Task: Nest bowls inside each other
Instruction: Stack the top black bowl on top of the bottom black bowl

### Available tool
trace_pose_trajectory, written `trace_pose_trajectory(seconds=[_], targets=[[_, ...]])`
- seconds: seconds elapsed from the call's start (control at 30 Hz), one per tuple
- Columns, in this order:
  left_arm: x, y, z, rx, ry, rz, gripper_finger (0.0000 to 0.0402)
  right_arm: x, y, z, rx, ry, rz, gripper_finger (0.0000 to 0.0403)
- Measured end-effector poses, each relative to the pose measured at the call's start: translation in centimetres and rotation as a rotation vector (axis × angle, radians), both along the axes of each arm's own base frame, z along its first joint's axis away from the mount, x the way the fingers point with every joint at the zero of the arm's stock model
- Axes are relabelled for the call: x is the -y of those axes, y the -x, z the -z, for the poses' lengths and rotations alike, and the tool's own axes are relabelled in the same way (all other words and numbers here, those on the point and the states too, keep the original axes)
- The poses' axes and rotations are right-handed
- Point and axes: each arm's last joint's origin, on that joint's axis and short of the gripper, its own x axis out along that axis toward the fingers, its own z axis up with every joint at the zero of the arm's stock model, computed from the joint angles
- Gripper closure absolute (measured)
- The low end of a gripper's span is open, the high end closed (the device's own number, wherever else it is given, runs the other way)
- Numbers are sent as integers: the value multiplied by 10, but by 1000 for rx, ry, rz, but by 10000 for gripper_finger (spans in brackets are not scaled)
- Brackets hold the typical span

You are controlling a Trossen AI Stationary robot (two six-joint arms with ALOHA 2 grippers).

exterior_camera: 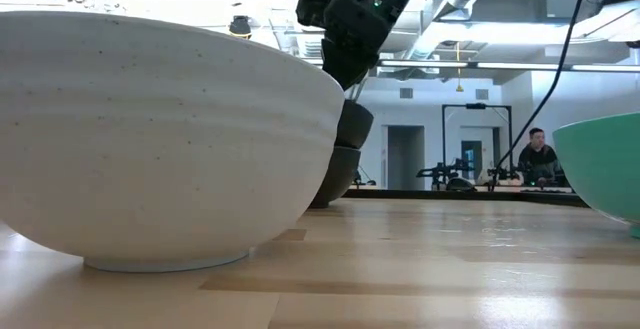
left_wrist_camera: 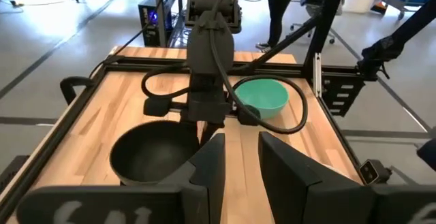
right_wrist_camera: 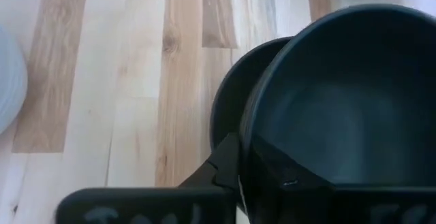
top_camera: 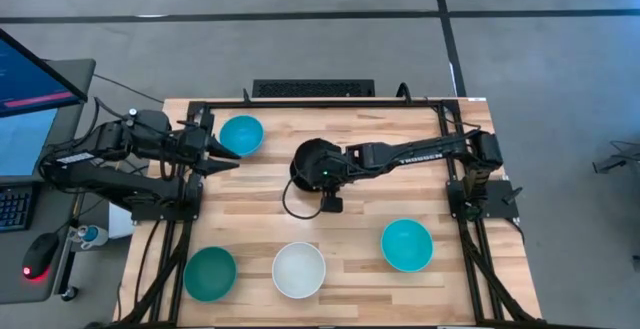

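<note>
Two black bowls sit one over the other at the table's middle. In the low view the upper black bowl is tilted above the lower black bowl. My right gripper comes down on them and is shut on the upper one. My left gripper waits open near the left edge, beside a cyan bowl. Along the near edge a teal-green bowl, a white bowl and a second cyan bowl rest on their bases. My right gripper holds the upper black bowl by its rim, on the side toward the near edge. One finger is outside the wall and one finger is inside. The fingers point down from above. The bowl hangs tilted, its bottom inside the lower black bowl; whether they touch, I cannot tell.
A black frame runs along the table's far, left and right sides. The right arm's cable loops in the air above the table beside the black bowls. Bare wood lies between the black bowls and the near row. A person sits far behind the table.
</note>
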Motion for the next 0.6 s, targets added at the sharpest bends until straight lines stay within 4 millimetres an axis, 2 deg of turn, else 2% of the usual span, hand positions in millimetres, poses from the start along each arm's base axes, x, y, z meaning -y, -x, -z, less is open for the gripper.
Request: trace_pose_trajectory(seconds=[0.17,0.37,0.6], targets=[[0,0,1,-6,-1,0,322,3,-1,0,8,-35,18,337],[0,0,1,-6,-1,0,322,4,-5,-4,69,-46,24,333],[0,-1,1,-11,-9,2,322,3,-3,-1,44,-53,33,332]])
